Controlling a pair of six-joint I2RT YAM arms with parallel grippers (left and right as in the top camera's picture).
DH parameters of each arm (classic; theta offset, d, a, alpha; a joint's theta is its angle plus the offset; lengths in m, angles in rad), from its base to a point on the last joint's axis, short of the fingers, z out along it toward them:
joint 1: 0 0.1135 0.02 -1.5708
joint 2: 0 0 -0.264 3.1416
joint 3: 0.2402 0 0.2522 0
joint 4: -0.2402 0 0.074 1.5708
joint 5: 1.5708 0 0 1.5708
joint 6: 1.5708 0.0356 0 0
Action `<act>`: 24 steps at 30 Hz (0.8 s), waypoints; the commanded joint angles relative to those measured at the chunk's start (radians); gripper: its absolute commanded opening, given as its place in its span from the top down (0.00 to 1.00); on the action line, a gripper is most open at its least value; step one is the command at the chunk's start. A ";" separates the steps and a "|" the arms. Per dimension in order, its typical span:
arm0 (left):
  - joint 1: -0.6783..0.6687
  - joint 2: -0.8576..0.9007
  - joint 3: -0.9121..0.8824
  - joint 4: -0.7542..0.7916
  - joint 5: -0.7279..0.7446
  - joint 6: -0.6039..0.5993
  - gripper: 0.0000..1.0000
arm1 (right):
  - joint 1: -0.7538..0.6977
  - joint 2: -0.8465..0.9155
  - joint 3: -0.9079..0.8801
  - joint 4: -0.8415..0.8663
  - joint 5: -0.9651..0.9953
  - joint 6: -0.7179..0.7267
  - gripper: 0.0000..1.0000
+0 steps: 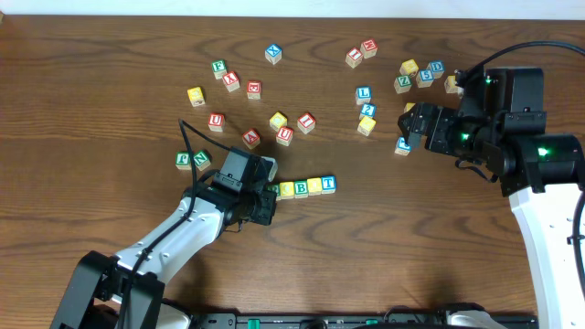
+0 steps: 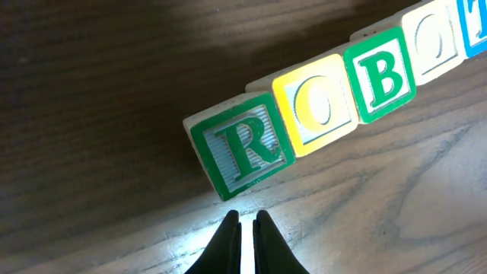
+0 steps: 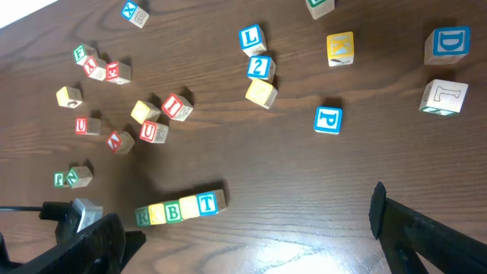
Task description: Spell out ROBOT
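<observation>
Showing the left gripper closed tight, nothing between its tips, just short of the green-framed R cube and not touching it. From that cube the row runs on across the table: first yellow cube, B cube, second yellow cube, T cube, set side by side. The right gripper, spread wide and empty, hangs well apart among the scattered cubes.

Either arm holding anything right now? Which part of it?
Nothing held. The left jaws are shut and empty, tips near a corner of the R cube; the right jaws stand open with nothing between them.
</observation>
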 commanded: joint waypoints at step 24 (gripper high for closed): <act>-0.049 -0.002 -0.003 0.042 0.038 0.048 0.93 | -0.002 -0.004 -0.002 0.001 -0.018 -0.005 0.01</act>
